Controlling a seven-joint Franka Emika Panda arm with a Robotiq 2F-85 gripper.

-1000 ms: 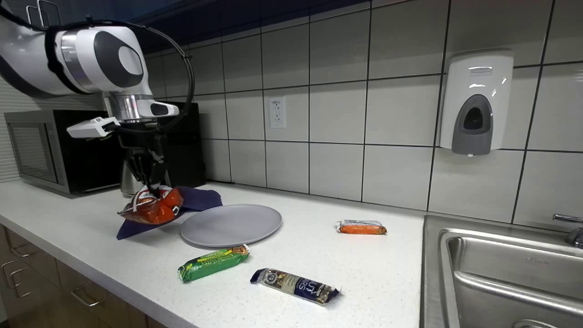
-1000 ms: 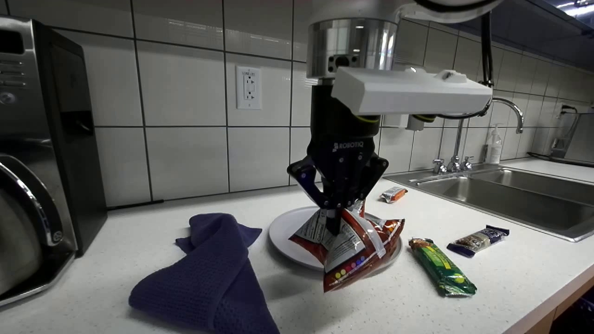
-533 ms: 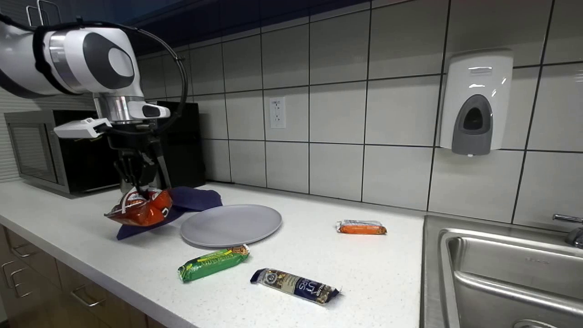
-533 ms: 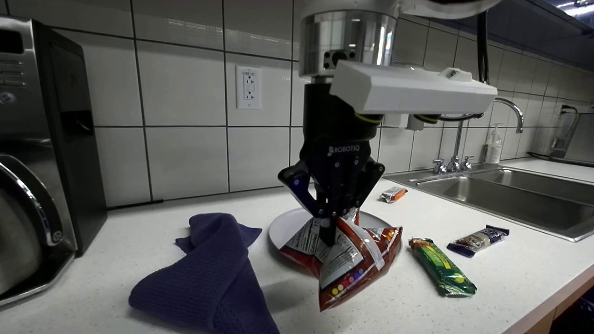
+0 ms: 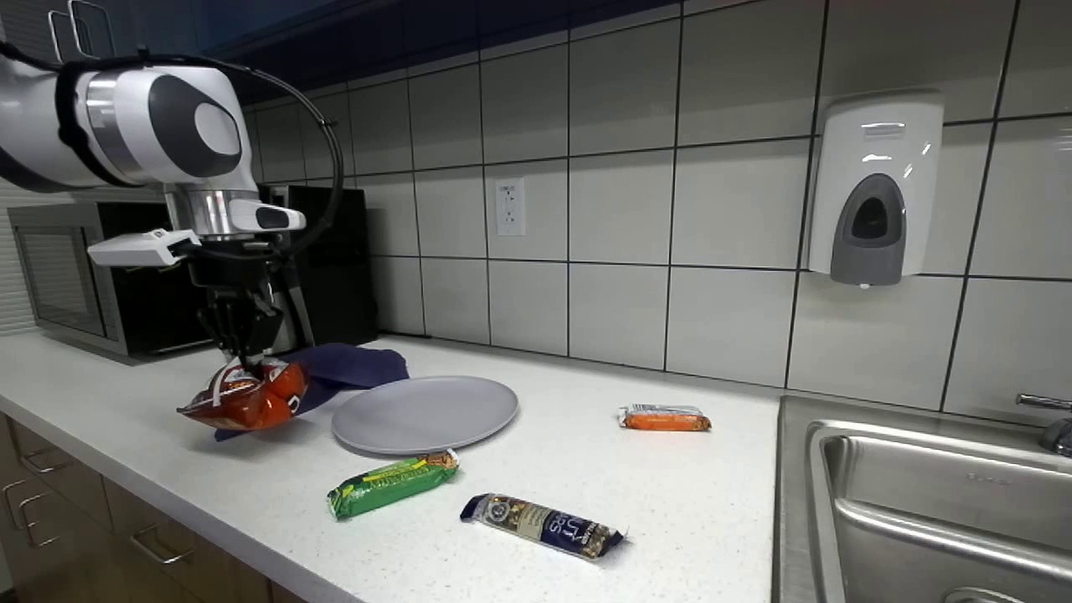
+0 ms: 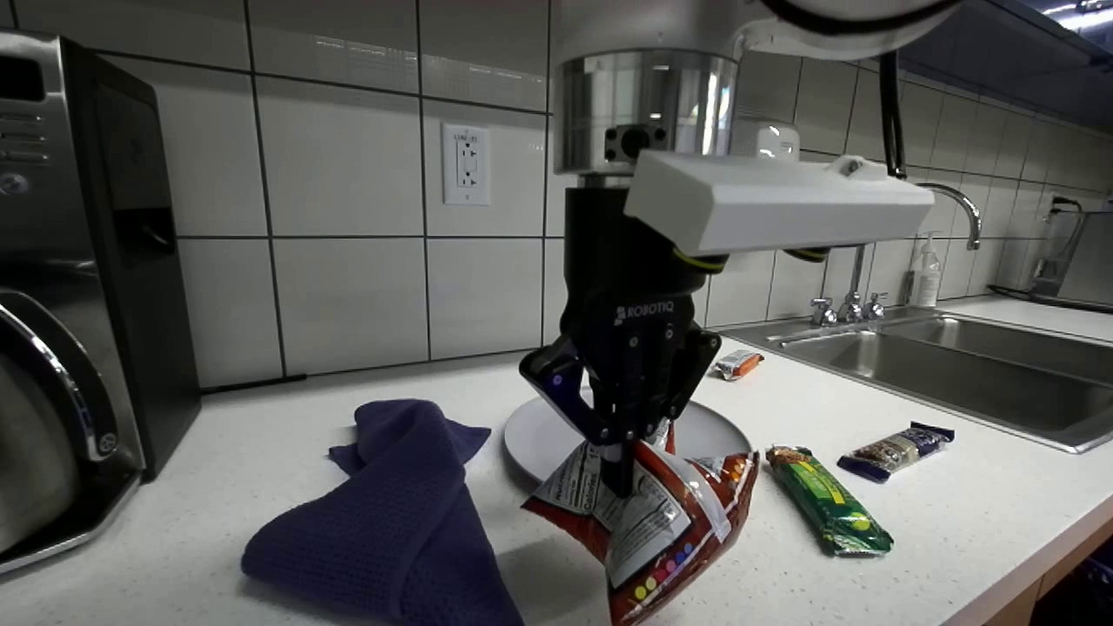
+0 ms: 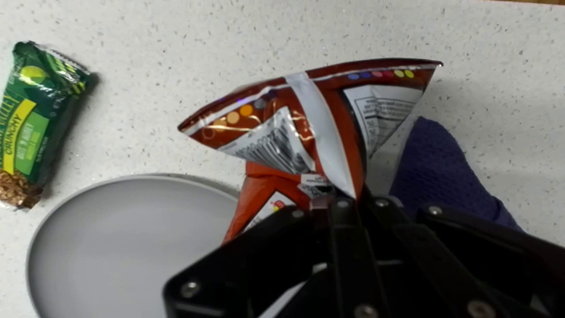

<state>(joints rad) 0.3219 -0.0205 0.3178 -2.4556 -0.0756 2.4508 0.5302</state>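
Claw [image 5: 251,367] pinches red snack bag [image 5: 255,406] near its middle; bag hangs directly below, long axis left-right in exterior view; plate [image 5: 427,414] right, towel [image 5: 347,366] far side.

We find the arm [image 5: 42,126] extending in from the left in an exterior view, its wrist [image 5: 205,211] upright, the gripper [image 5: 251,366] pointing down, fingers [image 6: 617,474] pinched together.
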